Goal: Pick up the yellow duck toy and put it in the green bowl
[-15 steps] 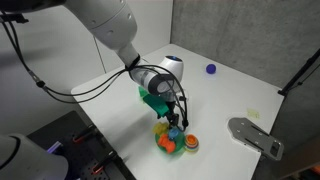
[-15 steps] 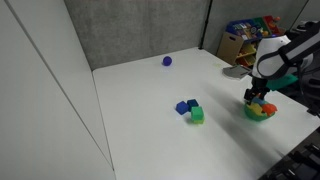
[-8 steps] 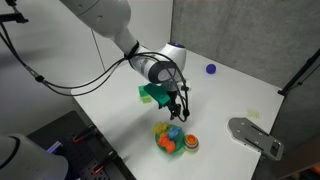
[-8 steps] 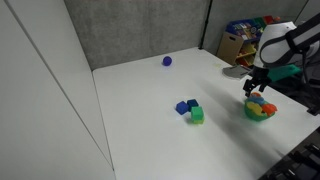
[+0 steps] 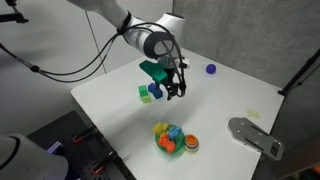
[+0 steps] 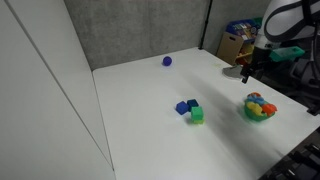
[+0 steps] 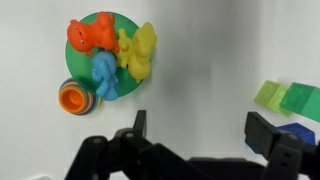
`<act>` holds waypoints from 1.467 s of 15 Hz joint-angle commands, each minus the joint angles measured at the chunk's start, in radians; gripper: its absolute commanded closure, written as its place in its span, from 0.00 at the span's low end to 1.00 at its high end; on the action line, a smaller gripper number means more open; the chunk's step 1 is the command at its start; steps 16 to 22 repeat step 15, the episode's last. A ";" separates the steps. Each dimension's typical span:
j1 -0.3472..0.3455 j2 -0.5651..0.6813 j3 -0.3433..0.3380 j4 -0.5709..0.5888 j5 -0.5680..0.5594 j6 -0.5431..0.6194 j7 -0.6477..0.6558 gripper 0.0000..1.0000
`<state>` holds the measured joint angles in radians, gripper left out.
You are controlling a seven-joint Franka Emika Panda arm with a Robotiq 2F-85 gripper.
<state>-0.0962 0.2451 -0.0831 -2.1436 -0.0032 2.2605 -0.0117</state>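
Bright, even, diffuse light washes the white table point(image 5: 240, 95) almost featureless in both exterior views (both small and grainy). Shadows are faint and soft-edged. In the wrist view the dark gripper point(image 7: 195, 128) along the bottom is blurred.

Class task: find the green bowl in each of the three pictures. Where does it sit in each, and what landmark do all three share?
Exterior view: the green bowl sits low in the picture, near the centre.
Exterior view: at the right, just below mid-height.
Wrist view: top left.
Shared landmark: the green and blue blocks.
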 commanded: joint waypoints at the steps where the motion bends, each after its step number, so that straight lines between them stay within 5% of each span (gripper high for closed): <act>1: 0.023 -0.128 0.015 -0.027 -0.024 -0.104 -0.019 0.00; 11: 0.081 -0.395 0.070 -0.082 -0.102 -0.203 0.017 0.00; 22: 0.080 -0.372 0.069 -0.061 -0.079 -0.194 0.001 0.00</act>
